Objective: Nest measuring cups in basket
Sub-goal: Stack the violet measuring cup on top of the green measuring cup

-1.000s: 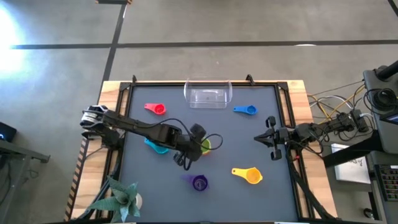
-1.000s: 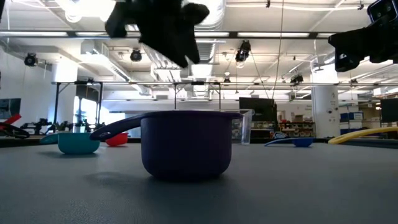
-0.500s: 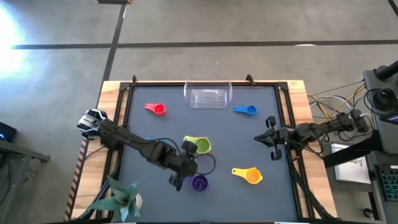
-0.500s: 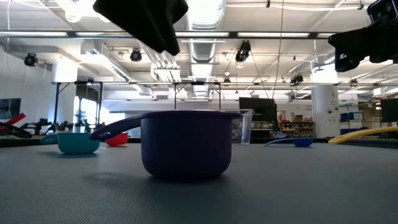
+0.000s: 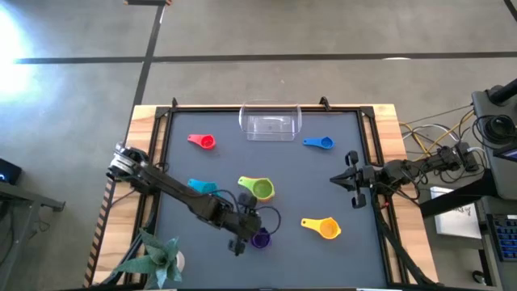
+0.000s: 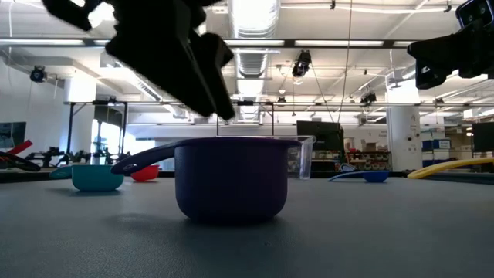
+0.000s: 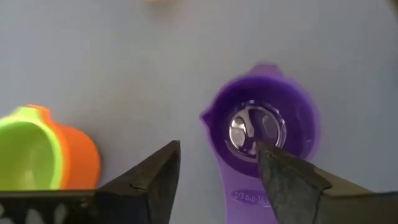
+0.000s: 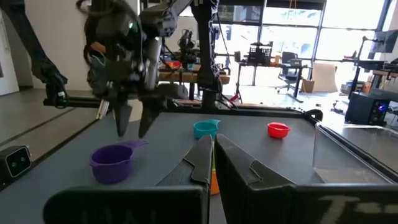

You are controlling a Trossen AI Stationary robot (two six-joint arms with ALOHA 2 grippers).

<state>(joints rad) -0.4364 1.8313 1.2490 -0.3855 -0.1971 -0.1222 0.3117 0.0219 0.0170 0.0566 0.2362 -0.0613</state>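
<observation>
The purple measuring cup stands upright near the table's front edge, its handle pointing toward the table's left. My left gripper hovers open just above it, pointing steeply down, one finger over the bowl and one beside the handle's root. It also shows above the purple cup in the low view. A green cup nested in an orange one sits mid-table. Red, blue, light blue and yellow cups lie scattered. The clear basket stands at the far edge. My right gripper waits shut at the right.
A potted plant stands at the near left corner. Raised rails run along the table's sides. Bare grey mat lies between the cups and the basket.
My left gripper has moved from above the green and orange cups toward the table's near edge and down, rolling its wrist, and now stands over the purple cup. No cup has moved.
</observation>
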